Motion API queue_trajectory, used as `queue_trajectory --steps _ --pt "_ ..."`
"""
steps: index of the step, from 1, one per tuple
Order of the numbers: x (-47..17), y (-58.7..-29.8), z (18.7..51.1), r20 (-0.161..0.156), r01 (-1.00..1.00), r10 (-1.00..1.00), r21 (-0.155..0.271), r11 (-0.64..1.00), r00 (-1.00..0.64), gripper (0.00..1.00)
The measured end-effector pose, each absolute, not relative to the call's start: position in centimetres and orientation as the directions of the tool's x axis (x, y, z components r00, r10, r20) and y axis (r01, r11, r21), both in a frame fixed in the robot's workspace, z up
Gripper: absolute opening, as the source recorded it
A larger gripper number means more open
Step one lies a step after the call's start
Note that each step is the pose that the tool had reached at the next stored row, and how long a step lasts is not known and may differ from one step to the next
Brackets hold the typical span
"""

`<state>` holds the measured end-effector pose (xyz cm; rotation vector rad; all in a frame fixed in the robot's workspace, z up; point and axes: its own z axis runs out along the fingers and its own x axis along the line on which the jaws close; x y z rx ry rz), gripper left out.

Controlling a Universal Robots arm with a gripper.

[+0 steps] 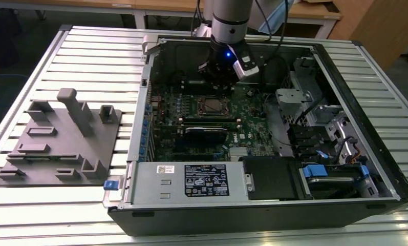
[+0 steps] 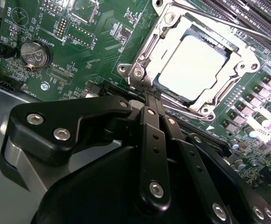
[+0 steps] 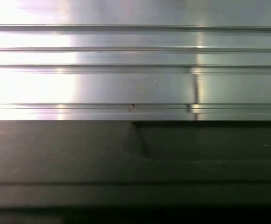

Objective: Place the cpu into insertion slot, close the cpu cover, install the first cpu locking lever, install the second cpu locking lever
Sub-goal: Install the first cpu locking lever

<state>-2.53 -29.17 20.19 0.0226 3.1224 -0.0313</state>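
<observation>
In the second wrist view the cpu lies flat in its socket, its pale metal top showing through the window of the cpu cover. The cover is down over it. A thin metal locking lever runs along the socket's far side. My gripper is shut, with its black fingers pressed together and their tips at the socket's near corner. They touch a shiny metal hook there. In the exterior view the gripper hangs inside the open computer case, just behind the socket.
The motherboard fills the case floor, with memory slots and a coin battery. A labelled power supply box and drive cages line the case front. A grey fixture plate lies on the slatted aluminium table.
</observation>
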Motion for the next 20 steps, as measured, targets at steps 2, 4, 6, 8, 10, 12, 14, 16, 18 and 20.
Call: queue_trajectory --steps 2,4,6,8,10,12,14,16,18,20 --pt "-2.51 -29.19 20.16 -0.019 0.015 0.014 -0.02 1.0 -1.0 0.11" --pt "-2.51 -29.21 20.14 -0.019 0.015 0.014 -0.021 1.0 -1.0 0.11" --pt "-2.49 -29.23 20.12 -0.019 0.015 0.014 -0.021 1.0 -1.0 0.11" --pt "-2.49 -29.24 20.12 -0.019 0.015 0.014 -0.021 1.0 -1.0 0.11" --pt "-2.49 -29.25 20.12 -0.019 0.015 0.014 -0.021 1.0 -1.0 0.11" --pt "-2.48 -29.25 20.1 -0.019 0.015 0.014 -0.021 1.0 -1.0 0.11" --pt "-2.47 -29.25 20.07 -0.019 0.015 0.014 -0.021 1.0 -1.0 0.11" --pt "-2.46 -29.25 20.04 -0.019 0.015 0.014 -0.022 1.0 -1.0 0.11" --pt "-2.45 -29.25 20.0 -0.019 0.015 0.014 -0.022 1.0 -1.0 0.11" --pt "-2.44 -29.25 19.96 -0.019 0.015 0.014 -0.022 1.0 -1.0 0.11"
